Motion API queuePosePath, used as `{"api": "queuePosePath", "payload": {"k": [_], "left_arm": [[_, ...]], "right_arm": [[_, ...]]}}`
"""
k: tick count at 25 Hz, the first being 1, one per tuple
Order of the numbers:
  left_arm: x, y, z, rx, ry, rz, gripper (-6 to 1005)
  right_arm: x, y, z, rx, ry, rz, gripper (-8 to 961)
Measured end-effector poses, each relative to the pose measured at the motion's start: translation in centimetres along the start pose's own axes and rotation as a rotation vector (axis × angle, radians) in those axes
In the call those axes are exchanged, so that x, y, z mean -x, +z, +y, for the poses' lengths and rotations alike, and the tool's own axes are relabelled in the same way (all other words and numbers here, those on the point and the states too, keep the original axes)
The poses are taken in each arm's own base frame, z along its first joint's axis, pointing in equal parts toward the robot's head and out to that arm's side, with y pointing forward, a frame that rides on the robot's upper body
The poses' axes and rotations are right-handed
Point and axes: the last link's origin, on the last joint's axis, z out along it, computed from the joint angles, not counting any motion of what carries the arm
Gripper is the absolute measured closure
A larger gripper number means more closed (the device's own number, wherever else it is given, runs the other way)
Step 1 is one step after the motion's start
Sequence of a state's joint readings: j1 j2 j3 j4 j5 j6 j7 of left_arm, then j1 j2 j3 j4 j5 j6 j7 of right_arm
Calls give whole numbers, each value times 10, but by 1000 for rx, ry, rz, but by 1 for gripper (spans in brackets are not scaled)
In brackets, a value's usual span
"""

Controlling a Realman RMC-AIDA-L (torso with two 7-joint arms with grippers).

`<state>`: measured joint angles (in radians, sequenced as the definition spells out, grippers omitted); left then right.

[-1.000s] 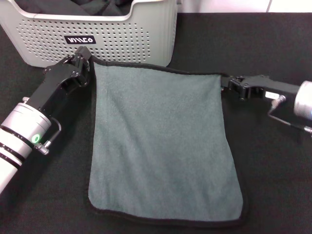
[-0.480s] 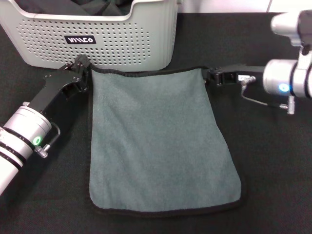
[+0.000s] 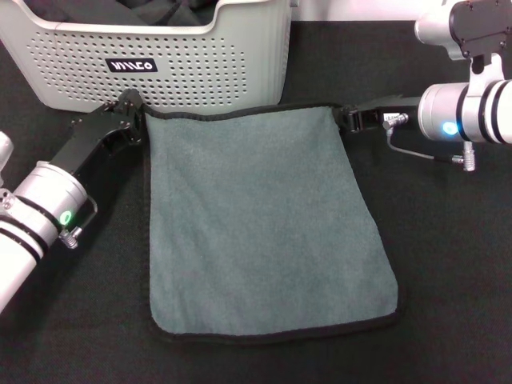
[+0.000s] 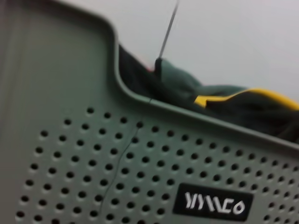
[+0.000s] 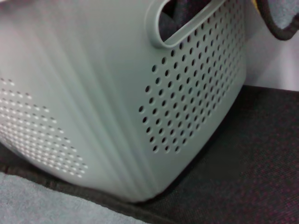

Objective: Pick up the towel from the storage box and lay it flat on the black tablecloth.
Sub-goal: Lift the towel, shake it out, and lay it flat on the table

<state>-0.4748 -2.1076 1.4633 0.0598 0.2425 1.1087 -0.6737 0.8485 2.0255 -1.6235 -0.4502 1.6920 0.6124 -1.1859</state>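
Towel now flatter on tablecloth, far edge nearer box; my left tool and right tool still pinch its corners.

Head view looks down from above on the black tablecloth. Both wrist views sit low and close, facing the storage box wall; all three share it.

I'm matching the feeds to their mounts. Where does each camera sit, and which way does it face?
Head view: on the head, looking down at the towel on the black tablecloth; left gripper, right gripper and both arms show.
Left wrist view: on the left wrist, facing the storage box label side; no arm visible.
Right wrist view: on the right wrist, facing the box's corner; no arm visible.
All three share the box.
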Motion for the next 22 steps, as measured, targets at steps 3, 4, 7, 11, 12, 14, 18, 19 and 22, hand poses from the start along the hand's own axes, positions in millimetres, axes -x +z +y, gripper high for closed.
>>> {"api": "queuePosePath", "payload": {"k": [3, 4, 7, 11, 12, 14, 18, 19, 22], "left_arm": [[1, 5, -1, -13, 12, -26, 922], [2, 7, -1, -16, 20, -32, 922], [2, 8, -2, -22, 33, -42, 921], [2, 9, -1, -21, 34, -43, 921], [2, 9, -1, -21, 34, -42, 921], [2, 9, -1, -21, 34, -43, 920], [5, 8, -3, -32, 36, -62, 919], [6, 8, -3, -34, 37, -68, 919], [8, 8, -5, -49, 31, -82, 919]], "right_arm": [[2, 0, -2, -16, 1, -3, 902], [2, 0, -3, -21, 0, -4, 902], [4, 1, -3, -29, -3, -4, 901], [4, 1, -4, -37, -5, -4, 900], [4, 1, -5, -41, -7, -4, 899], [4, 1, -5, -45, -12, -2, 899], [3, 1, -7, -53, -12, -2, 898], [2, 1, -8, -57, -13, -2, 897], [1, 0, -11, -77, -21, -11, 869]]}}
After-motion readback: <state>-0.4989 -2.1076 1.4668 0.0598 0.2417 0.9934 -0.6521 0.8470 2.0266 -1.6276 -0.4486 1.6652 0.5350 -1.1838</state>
